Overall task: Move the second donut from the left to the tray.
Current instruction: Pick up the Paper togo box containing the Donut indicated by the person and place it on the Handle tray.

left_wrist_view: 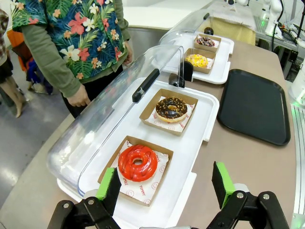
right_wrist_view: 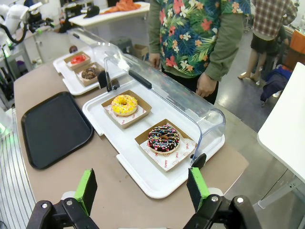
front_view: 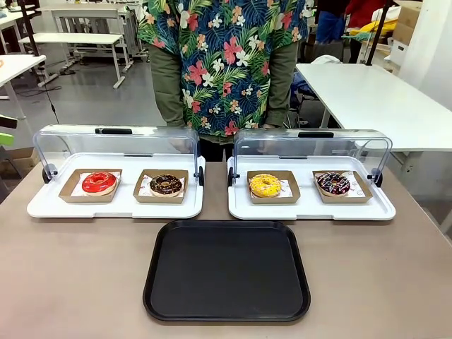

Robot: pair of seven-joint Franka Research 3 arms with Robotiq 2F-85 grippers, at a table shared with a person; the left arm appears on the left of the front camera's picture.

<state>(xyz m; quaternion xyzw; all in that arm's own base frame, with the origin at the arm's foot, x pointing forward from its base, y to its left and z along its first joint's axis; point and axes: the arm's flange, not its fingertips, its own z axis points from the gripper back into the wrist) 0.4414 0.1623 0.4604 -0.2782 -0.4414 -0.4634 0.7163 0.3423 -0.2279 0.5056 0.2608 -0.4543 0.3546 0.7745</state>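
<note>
Table scene: my left gripper hung wide open and held nothing, poised above the near end of the left white tray, close to the red-glazed donut. My right gripper was spread just as wide, also with nothing in it. The chocolate donut sat in its cardboard holder on that white tray, just right of the red one. The black tray lay nearer me, between both white trays; a person stood opposite
</note>
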